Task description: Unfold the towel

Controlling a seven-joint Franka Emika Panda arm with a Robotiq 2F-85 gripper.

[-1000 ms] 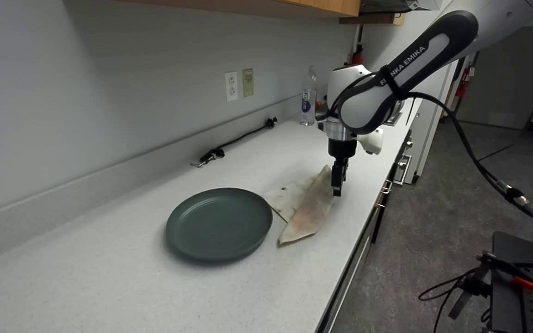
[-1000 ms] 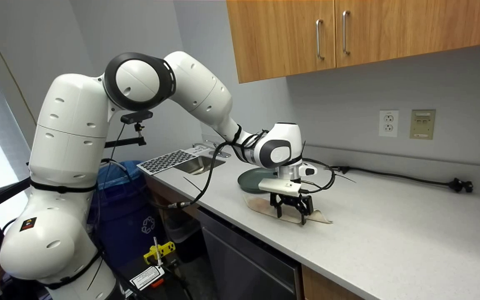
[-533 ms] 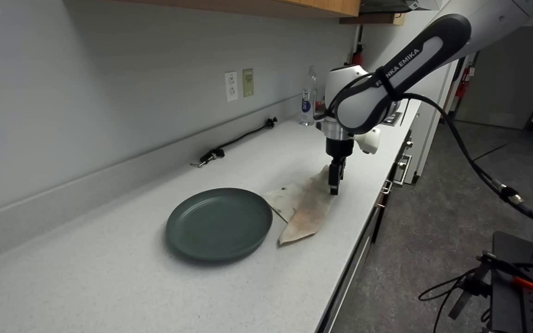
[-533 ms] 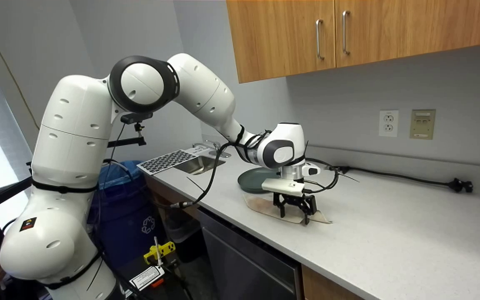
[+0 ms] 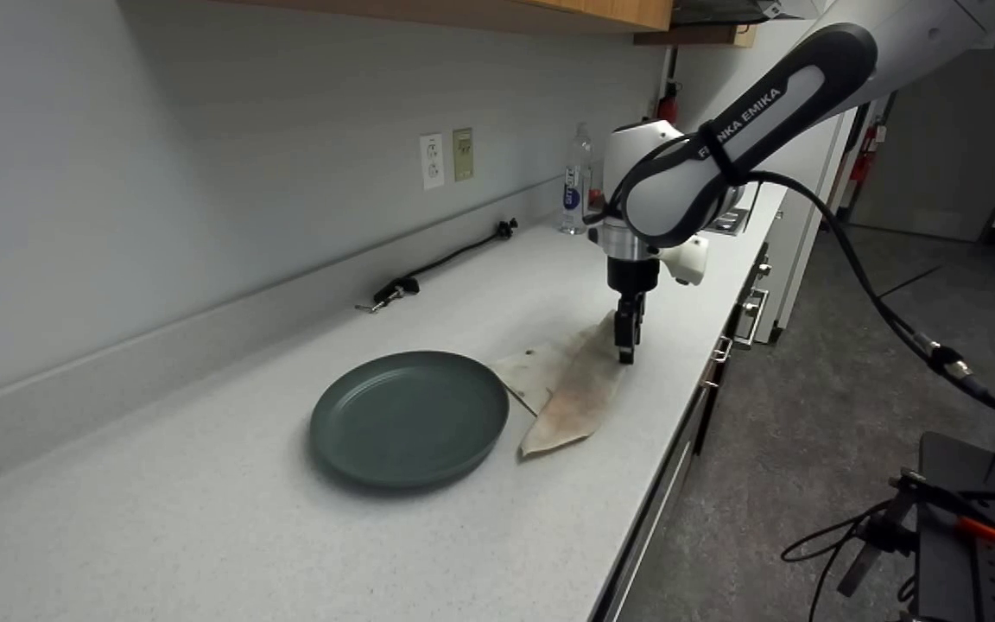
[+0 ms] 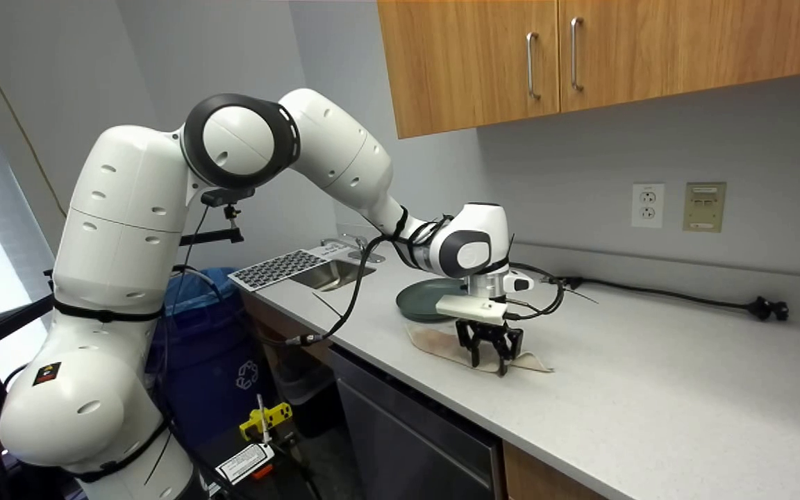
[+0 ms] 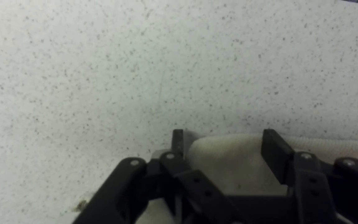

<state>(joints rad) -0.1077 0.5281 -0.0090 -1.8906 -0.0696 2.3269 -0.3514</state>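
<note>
The cream towel (image 5: 579, 389) lies on the counter beside the dark green plate, with a tan-shaded strip folded over a lighter flat part. It also shows in an exterior view (image 6: 438, 344), partly hidden behind the gripper. My gripper (image 5: 626, 356) points down at the towel's end farther from the plate, low over the counter; it also shows in an exterior view (image 6: 489, 369). In the wrist view the gripper (image 7: 224, 137) is partly open. The towel's rounded folded corner (image 7: 231, 158) lies between the fingers. A gap shows at the left finger; the right finger stands over or against the cloth.
The dark green plate (image 5: 409, 419) sits next to the towel. A black cable with a clamp (image 5: 454, 259) lies along the wall. A water bottle (image 5: 576, 181) stands farther back. The counter's front edge (image 5: 679, 441) is near the gripper. Wooden cabinets (image 6: 469, 62) hang above.
My gripper has stayed nearly in place over the towel's end. Its fingers have come closer together in the last half second. The towel and plate have not visibly moved.
</note>
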